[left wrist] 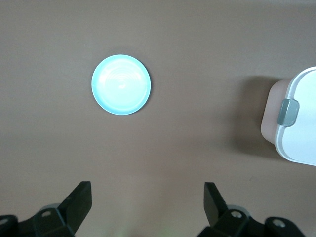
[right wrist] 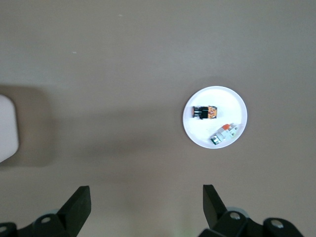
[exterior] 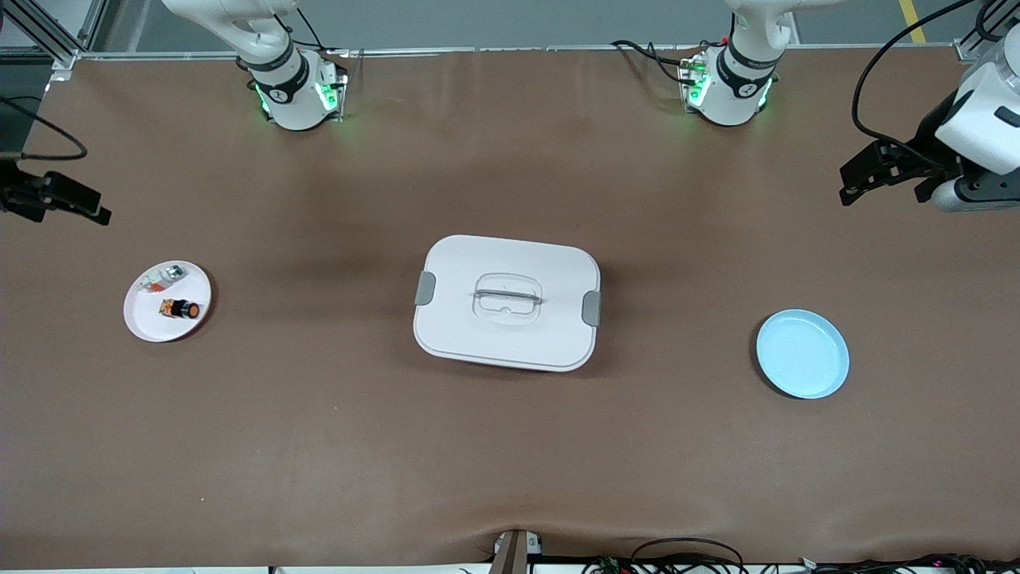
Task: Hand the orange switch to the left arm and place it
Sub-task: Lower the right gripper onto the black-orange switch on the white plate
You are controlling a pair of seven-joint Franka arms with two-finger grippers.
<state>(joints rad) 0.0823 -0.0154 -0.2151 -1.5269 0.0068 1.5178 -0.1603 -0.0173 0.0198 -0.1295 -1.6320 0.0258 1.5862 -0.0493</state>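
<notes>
Both pincers, left gripper and right gripper, stand wide and empty. Your carry of the orange switch may clip the box if low.

Right wrist cam: right end effector hangs over bare brown tabletop, both fingers spread wide with nothing between them. The white plate sits apart from the fingers, flat on the tabletop. On it: the orange switch lying on its side (black body, orange band), and just beside it a small white-and-silver part with a red bit and green end, also lying down. The two parts look close but not touching. At the frame edge, a rounded corner of the white box, casting a soft shadow on the tabletop, well apart from the plate.
</notes>
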